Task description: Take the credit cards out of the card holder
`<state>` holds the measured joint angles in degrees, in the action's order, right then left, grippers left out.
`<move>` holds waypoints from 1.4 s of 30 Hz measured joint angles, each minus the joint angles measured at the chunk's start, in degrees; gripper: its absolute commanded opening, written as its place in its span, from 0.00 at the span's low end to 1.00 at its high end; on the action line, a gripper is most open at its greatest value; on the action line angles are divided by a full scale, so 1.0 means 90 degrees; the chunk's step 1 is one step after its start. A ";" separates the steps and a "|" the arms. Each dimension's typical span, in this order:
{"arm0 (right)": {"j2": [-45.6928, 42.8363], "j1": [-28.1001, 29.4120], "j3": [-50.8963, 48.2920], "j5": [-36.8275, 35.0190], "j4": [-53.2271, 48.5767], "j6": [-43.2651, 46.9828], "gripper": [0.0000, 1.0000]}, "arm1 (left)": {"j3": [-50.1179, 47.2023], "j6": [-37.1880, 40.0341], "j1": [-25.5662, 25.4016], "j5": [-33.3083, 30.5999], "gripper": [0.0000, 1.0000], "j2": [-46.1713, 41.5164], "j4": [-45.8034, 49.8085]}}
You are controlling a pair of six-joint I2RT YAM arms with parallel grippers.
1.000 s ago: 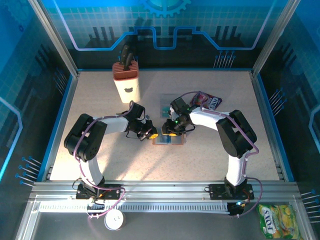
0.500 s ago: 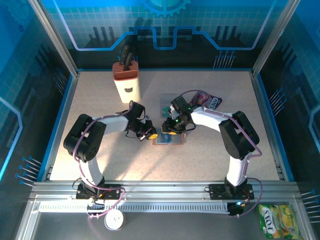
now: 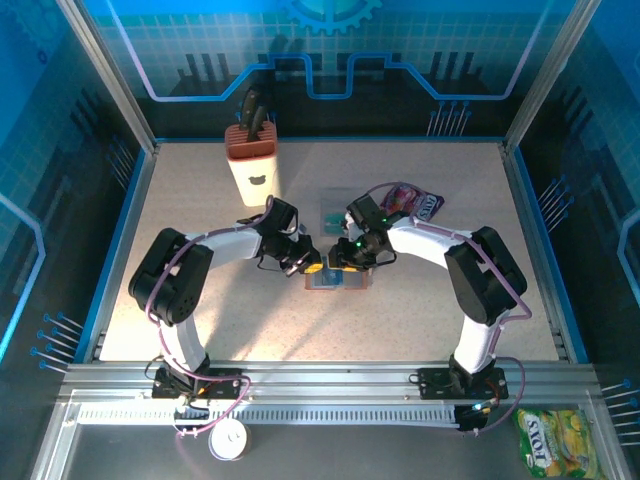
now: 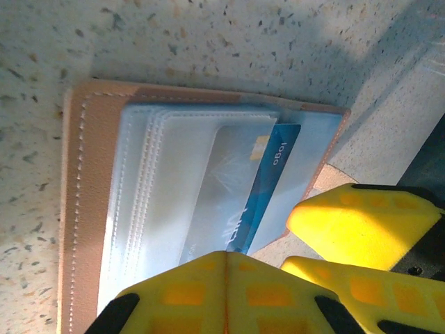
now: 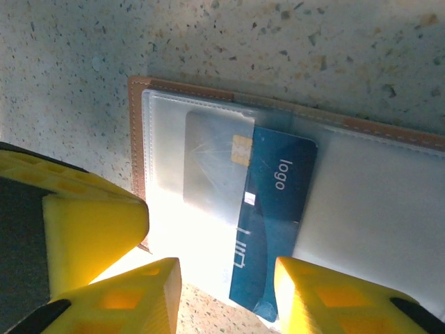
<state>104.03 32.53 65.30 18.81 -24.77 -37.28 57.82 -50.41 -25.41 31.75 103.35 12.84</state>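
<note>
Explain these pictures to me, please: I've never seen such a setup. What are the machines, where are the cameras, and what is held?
These are two robot arms, left and right, bolted at the near edge of a table. The wide picture looks down from above and behind them; each close-up comes from a camera on a wrist, so its yellow fingers show. On the table are an open card holder, a knife block and a purple snack packet. A blue credit card sticks partway out of a clear sleeve. The right gripper is open, its fingers either side of the card's free end. The left gripper is shut at the holder's edge, holding nothing.
</note>
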 measured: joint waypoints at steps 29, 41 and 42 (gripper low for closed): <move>0.0027 -0.0087 -0.0260 0.0153 0.0359 -0.0080 0.42 | -0.0015 -0.0005 -0.0102 -0.0124 0.04 0.0221 0.0046; 0.0124 -0.0151 -0.0403 0.0359 0.0631 -0.0221 0.41 | -0.0015 -0.0005 -0.0102 -0.0211 0.04 0.0287 0.0051; 0.0134 -0.0158 -0.0425 0.0391 0.0668 -0.0245 0.41 | -0.0015 -0.0002 -0.0102 -0.0214 0.04 0.0287 0.0051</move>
<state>105.23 31.11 61.47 22.33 -18.76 -39.48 57.69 -50.43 -26.33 29.82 105.93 13.30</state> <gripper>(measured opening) 0.415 0.051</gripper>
